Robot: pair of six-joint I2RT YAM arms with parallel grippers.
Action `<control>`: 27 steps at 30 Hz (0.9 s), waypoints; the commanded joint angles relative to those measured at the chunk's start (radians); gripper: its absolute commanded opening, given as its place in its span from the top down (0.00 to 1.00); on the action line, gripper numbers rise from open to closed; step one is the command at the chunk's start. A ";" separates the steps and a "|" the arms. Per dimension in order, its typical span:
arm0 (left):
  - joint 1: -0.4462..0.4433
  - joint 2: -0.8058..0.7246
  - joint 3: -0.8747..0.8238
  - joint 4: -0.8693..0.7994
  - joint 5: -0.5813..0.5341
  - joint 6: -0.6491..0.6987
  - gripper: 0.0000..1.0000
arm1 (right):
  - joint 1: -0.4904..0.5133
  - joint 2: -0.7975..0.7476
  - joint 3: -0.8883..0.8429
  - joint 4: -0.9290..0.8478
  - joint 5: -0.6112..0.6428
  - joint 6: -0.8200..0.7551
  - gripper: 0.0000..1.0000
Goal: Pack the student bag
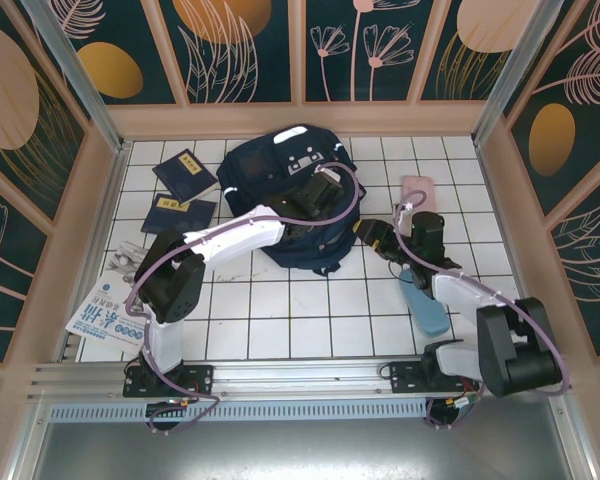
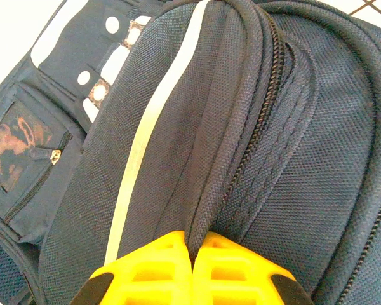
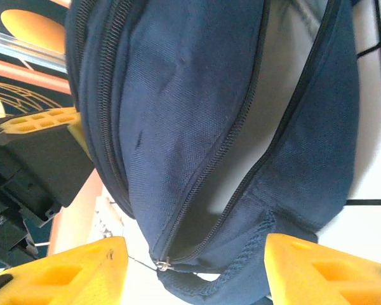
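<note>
Nearest the arm bases, a white-and-blue printed leaflet [image 1: 105, 312] and a light blue oblong case [image 1: 432, 305] are seen lying on the white tiled table [image 1: 280, 320], so packing is judged barely begun. Further in, the right hand [image 3: 193, 254] is held released before the unzipped mouth of the student bag [image 1: 252, 175], a large dark navy fabric backpack lying mid-table, a fold of which is pinched by the clenched left hand [image 2: 192, 244]. Beyond, two navy yellow-labelled booklets [image 1: 185, 172] and a flat pink case [image 1: 417, 190] are also left unpacked.
</note>
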 commanded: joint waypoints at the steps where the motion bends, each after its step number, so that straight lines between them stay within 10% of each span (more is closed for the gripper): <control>1: 0.006 -0.064 0.010 0.089 -0.014 -0.030 1.00 | -0.004 0.070 0.056 0.136 -0.106 0.057 0.40; 8: 0.007 -0.062 0.018 0.089 -0.005 -0.031 1.00 | 0.022 0.246 0.107 0.352 -0.214 0.120 0.25; 15: 0.007 -0.083 0.020 0.064 -0.002 -0.074 0.99 | 0.085 0.380 0.173 0.512 -0.235 0.210 0.32; 22: 0.019 -0.191 -0.012 -0.121 -0.101 -0.324 0.54 | 0.111 0.413 0.190 0.678 -0.241 0.329 0.43; 27: 0.018 -0.391 -0.218 -0.107 -0.029 -0.481 0.45 | 0.118 0.386 0.195 0.689 -0.232 0.375 0.47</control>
